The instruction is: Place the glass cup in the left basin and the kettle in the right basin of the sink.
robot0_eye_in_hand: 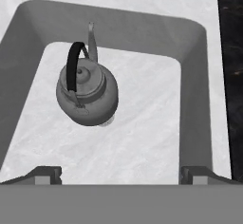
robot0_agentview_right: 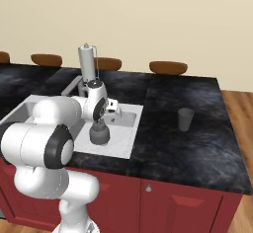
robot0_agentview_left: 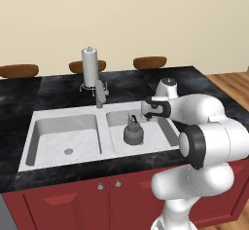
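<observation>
- Now the kettle (robot0_agentview_left: 133, 132) stands upright on the floor of the right basin (robot0_agentview_left: 160, 129) of the sink (robot0_agentview_left: 34, 126), its thin arched handle up and its knobbed lid on.
- From the hand view, the kettle (robot0_eye_in_hand: 87, 91) sits left of centre on the pale basin floor (robot0_eye_in_hand: 147, 123), apart from every wall, with its spout pointing away from the camera.
- The gripper (robot0_eye_in_hand: 121, 173) is released: its 2 dark fingertips (robot0_eye_in_hand: 45, 174) stand wide apart at the bottom of the hand view, with nothing between them and no contact with the kettle.
- In the left base view the hand (robot0_agentview_left: 154, 108) hangs above the right basin, just right of and above the kettle's handle.
- In the right base view the hand (robot0_agentview_right: 106, 109) sits over the kettle (robot0_agentview_right: 99, 134), which shows just below it inside the basin.
- The left basin (robot0_agentview_left: 65, 139) holds only its small round drain (robot0_agentview_left: 68, 151).
- The glass cup (robot0_agentview_right: 186, 119) stands upright on the black marble counter (robot0_agentview_right: 197, 143), well to the right of the sink and well apart from the arm.
- A grey faucet (robot0_agentview_left: 100, 93) rises at the sink's back centre, and a tall white paper-towel roll (robot0_agentview_left: 89, 67) stands just behind it.
- 3 brown stool seats (robot0_agentview_left: 150, 62) show beyond the far edge of the counter in the left base view.
- Red cabinet doors (robot0_agentview_left: 73, 200) run below the counter front.
</observation>
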Tool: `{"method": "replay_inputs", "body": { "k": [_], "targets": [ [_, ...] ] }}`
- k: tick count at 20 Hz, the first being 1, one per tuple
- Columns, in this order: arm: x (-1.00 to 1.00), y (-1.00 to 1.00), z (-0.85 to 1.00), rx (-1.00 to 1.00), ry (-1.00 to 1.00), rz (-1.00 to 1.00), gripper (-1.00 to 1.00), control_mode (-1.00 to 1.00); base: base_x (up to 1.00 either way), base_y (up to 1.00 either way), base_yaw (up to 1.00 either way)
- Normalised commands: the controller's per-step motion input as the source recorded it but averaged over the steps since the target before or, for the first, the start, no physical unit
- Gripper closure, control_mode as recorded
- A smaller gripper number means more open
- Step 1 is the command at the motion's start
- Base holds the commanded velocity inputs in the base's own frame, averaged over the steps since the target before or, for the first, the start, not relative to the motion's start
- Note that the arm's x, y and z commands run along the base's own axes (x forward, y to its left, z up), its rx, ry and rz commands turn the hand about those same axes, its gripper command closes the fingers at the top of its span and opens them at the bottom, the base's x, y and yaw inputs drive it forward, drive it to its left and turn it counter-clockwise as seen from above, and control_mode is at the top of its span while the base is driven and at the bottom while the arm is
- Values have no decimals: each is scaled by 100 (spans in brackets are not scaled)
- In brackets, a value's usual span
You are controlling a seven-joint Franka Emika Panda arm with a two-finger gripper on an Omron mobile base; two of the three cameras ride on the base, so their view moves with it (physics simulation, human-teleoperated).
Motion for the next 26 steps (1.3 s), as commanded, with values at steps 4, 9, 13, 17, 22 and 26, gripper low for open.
{"method": "replay_inputs", "body": {
  "k": [4,9,13,17,22,26],
  "targets": [
    [0,0,0,0,0,0,-100,100,0,0,0],
    [0,0,0,0,0,0,-100,100,0,0,0],
    [0,0,0,0,0,0,-100,100,0,0,0],
    [0,0,0,0,0,0,-100,100,0,-4,0],
    [0,-23,-5,0,0,0,-100,-100,0,0,0],
    [0,-39,0,-4,0,0,-100,-100,0,0,0]
  ]
}}
